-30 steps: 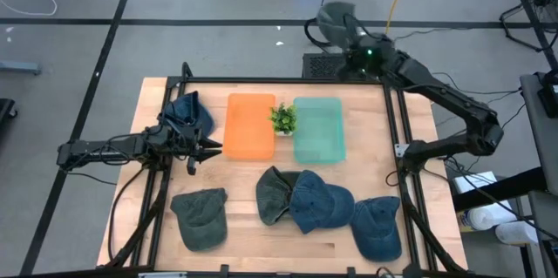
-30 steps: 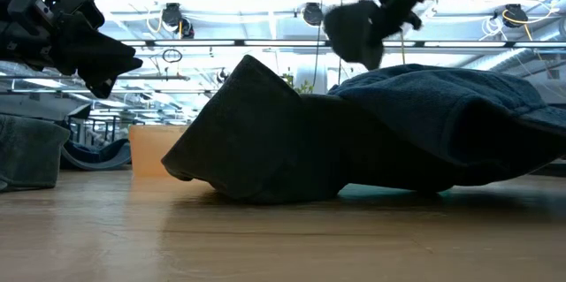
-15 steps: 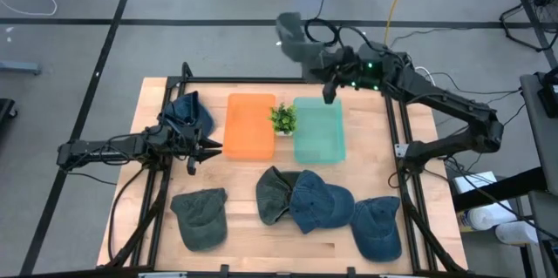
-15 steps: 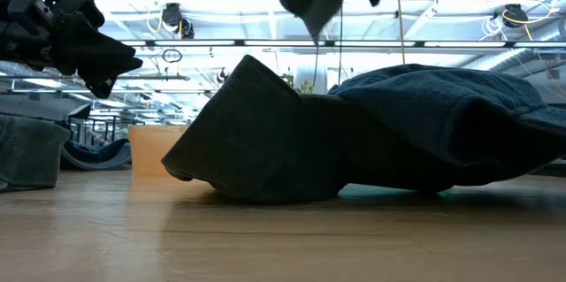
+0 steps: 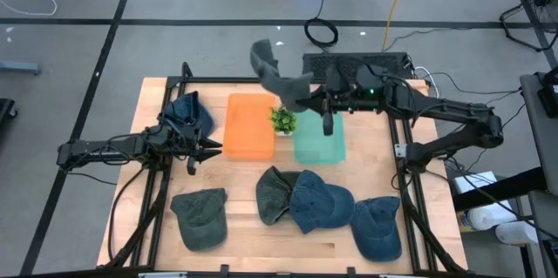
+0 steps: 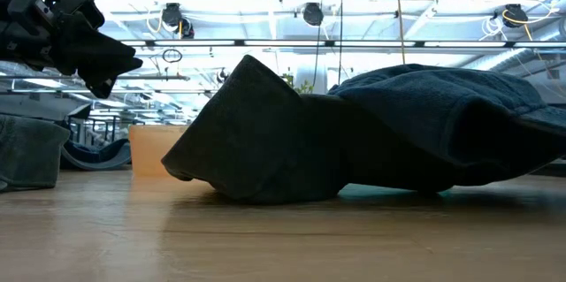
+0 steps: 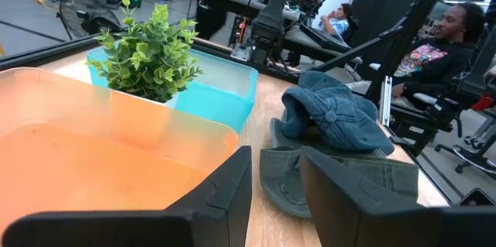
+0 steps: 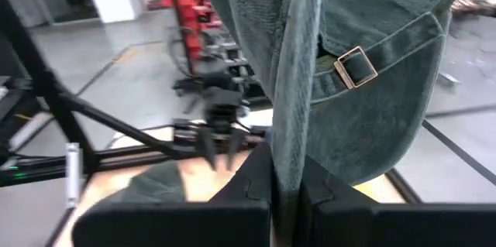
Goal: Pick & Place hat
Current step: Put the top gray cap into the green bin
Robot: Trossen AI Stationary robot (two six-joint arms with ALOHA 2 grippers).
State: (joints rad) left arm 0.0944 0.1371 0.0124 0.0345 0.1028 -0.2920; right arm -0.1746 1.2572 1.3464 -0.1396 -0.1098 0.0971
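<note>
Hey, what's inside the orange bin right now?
The orange bin looks empty in the high view; the left wrist view shows bare floor too. Its near corner there is hidden by the left tool.

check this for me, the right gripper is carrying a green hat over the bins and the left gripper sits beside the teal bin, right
Not quite: the left gripper sits beside the orange bin, not the teal bin, as the high view shows. The right gripper does carry a green hat over the bins.
</note>
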